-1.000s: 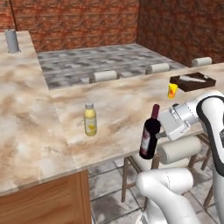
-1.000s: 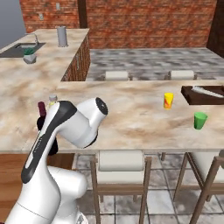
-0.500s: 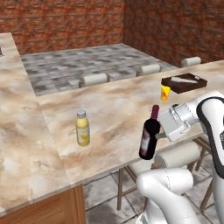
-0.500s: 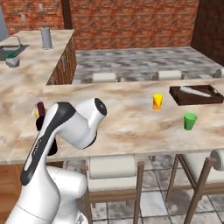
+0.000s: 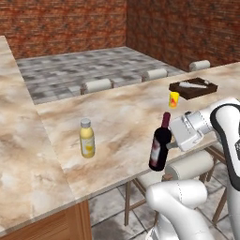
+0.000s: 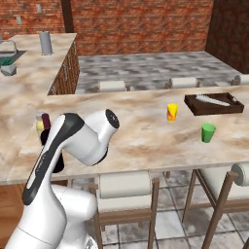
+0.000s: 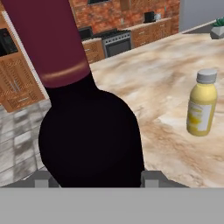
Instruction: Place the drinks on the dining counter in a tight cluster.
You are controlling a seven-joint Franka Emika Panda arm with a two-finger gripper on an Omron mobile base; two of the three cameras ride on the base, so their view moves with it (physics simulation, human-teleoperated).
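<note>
Gripper (image 5: 169, 146) closed around the wine bottle (image 5: 160, 146), jaws part open to the width of its body; in the hand view one finger tip (image 7: 40, 179) sits at each flank of the dark glass, touching it. The bottle stands upright, held at the near edge of the dining counter (image 5: 122, 112), its base level with the slab edge; whether it rests on the stone cannot be told.

Wine bottle: tall, cylindrical body of near-black glossy glass, rounded shoulder, long dark red neck.

Juice bottle (image 5: 86, 138): stubby, opaque yellow with a pale grey cap, slightly rounded shoulder. It stands upright on the counter, well to the left of the wine bottle and apart from it.

Dining counter: polished beige-brown marbled stone, L-shaped, on a wood base. Cushioned chairs are tucked along its edges.

Beyond the wine bottle, farther along the counter: a small yellow cup (image 5: 174, 99), just in front of a dark rectangular tray (image 5: 192, 88). A small green cup (image 6: 208, 133) stands nearer the front edge, apart from both.

Walls of red brick; floor of grey stone tiles.
</note>
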